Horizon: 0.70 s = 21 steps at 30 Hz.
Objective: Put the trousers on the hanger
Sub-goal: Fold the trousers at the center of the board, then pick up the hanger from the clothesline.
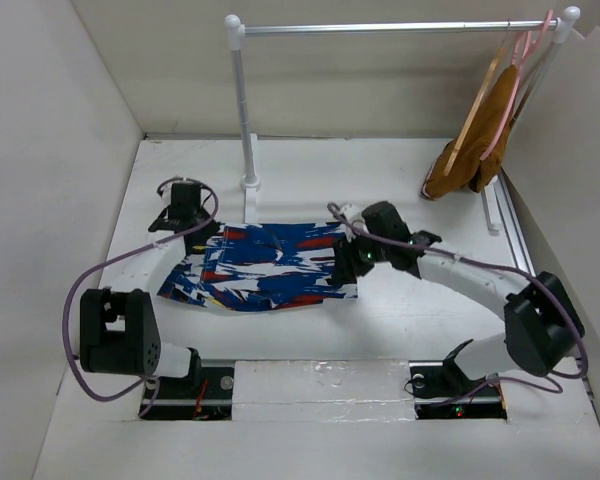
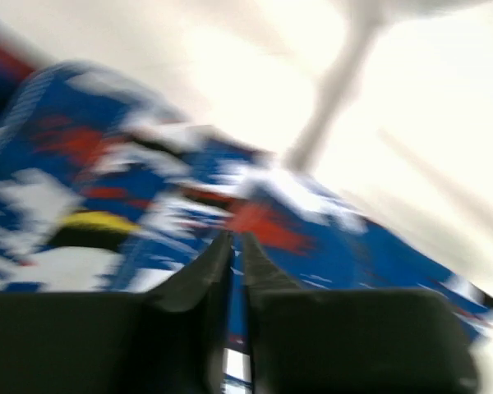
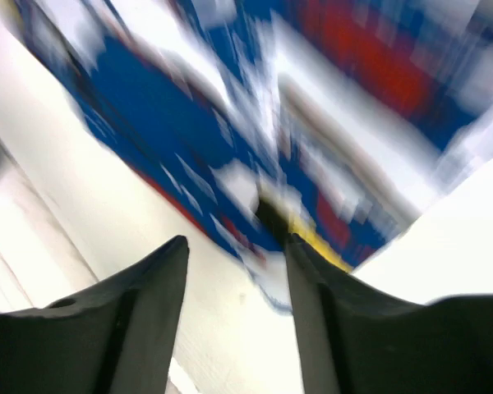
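The trousers, bright blue with white, red and yellow streaks, lie folded flat mid-table. My left gripper is at their upper left edge. In the blurred left wrist view its fingers stand almost together with nothing pinched between them. My right gripper is at their right edge. Its jaws are open over the edge of the trousers, and blue cloth shows between the fingertips. The tan wooden hanger hangs on the rail at the far right, away from both grippers.
A white clothes rail spans the back, and its left post stands just behind the trousers. Beside the wooden hanger hang a thin pink hanger and a mustard-brown garment. White walls enclose the table on both sides.
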Each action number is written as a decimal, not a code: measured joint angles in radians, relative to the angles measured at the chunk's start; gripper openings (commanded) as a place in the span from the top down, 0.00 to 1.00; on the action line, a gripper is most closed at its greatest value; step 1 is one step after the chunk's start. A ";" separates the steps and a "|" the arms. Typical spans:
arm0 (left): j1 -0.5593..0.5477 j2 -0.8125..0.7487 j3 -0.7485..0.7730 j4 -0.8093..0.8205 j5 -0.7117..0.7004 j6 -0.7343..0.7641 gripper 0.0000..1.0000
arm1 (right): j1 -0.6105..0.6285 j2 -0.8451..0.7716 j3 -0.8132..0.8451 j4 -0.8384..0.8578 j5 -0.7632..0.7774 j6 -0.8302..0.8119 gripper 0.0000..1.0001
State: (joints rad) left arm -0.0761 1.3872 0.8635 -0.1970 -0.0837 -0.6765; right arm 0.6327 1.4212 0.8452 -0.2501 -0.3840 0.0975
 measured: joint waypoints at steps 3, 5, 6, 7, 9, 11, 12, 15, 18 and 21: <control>-0.123 -0.024 0.140 -0.010 0.000 0.047 1.00 | -0.027 -0.032 0.275 -0.117 0.000 -0.055 0.59; -0.217 -0.025 0.238 0.002 0.009 0.075 1.00 | -0.066 -0.046 0.480 -0.170 0.012 -0.101 1.00; -0.261 -0.024 0.277 0.013 0.011 0.088 1.00 | -0.094 -0.051 0.584 -0.183 0.023 -0.111 1.00; -0.314 -0.022 0.314 0.020 0.015 0.098 1.00 | -0.130 -0.057 0.675 -0.192 0.037 -0.122 1.00; -0.406 -0.013 0.365 0.043 0.021 0.119 1.00 | -0.215 -0.072 0.824 -0.206 0.062 -0.140 1.00; -0.499 0.003 0.385 0.063 0.023 0.135 0.97 | -0.330 -0.082 0.943 -0.215 0.102 -0.151 0.86; -0.537 0.013 0.386 0.068 0.029 0.143 0.90 | -0.377 -0.079 0.988 -0.223 0.121 -0.148 0.75; -0.608 0.048 0.377 0.074 0.065 0.157 0.55 | -0.525 -0.055 1.072 -0.222 0.145 -0.130 0.36; -0.618 0.056 0.332 0.084 0.109 0.153 0.43 | -0.637 -0.011 1.077 -0.223 0.112 -0.107 0.17; -0.616 0.056 0.295 0.086 0.132 0.156 0.43 | -0.727 0.085 1.099 -0.237 0.019 -0.068 0.13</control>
State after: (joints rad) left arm -0.6918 1.4429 1.1584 -0.1112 0.0486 -0.5205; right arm -0.0944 1.5059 1.9446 -0.4873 -0.3645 0.0292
